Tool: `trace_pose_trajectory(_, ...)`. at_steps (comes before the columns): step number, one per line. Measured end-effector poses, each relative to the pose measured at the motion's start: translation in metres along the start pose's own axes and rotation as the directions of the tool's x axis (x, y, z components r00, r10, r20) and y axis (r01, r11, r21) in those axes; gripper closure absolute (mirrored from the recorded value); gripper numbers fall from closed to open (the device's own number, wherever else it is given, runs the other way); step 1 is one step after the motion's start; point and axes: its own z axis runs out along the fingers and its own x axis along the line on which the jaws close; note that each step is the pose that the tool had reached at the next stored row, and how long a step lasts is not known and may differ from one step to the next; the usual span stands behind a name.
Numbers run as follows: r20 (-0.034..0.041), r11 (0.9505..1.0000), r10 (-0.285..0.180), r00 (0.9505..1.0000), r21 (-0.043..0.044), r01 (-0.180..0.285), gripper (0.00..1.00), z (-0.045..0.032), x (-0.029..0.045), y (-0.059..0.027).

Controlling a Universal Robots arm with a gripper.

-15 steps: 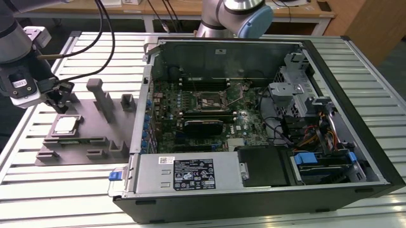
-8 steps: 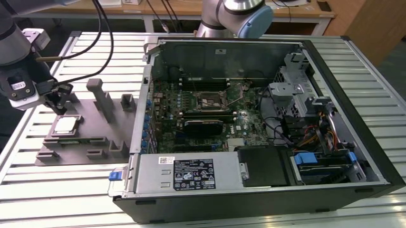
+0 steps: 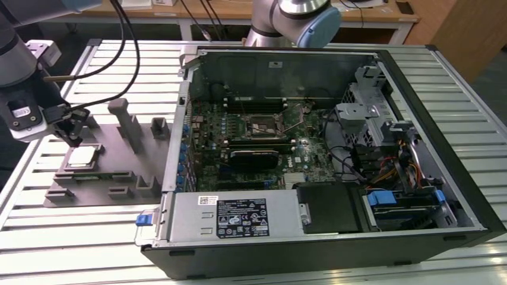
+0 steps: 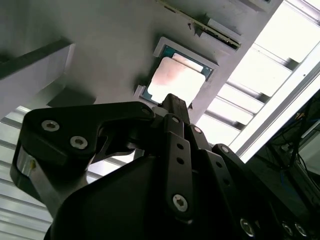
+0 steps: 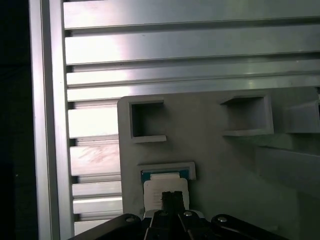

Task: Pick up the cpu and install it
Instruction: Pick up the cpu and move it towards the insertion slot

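Note:
The cpu [image 3: 83,156] is a small square chip with a shiny silver top. It lies flat in a recess of the grey fixture plate [image 3: 103,189] at the exterior view's left. Both wrist views show the cpu [image 4: 178,78] [image 5: 161,186] in its framed pocket. My gripper [image 3: 73,135] hangs just above the cpu's far edge, apart from it. Its black fingers [image 4: 173,104] [image 5: 172,199] are pressed together with nothing between them.
An open computer case [image 3: 443,148] lies beside the fixture, with the motherboard and its cpu socket [image 3: 264,126] in the middle. Grey posts [image 3: 125,122] rise from the fixture close to my gripper. A slatted aluminium table [image 3: 119,65] carries everything. A second arm's base [image 3: 293,21] stands behind the case.

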Motion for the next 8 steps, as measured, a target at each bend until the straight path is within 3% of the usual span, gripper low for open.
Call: trace_pose_trajectory(8, -0.0001, 1.0, 0.0, 1.0, 0.0001, 0.0, 0.89, 0.0045, 0.0043, -0.0014)
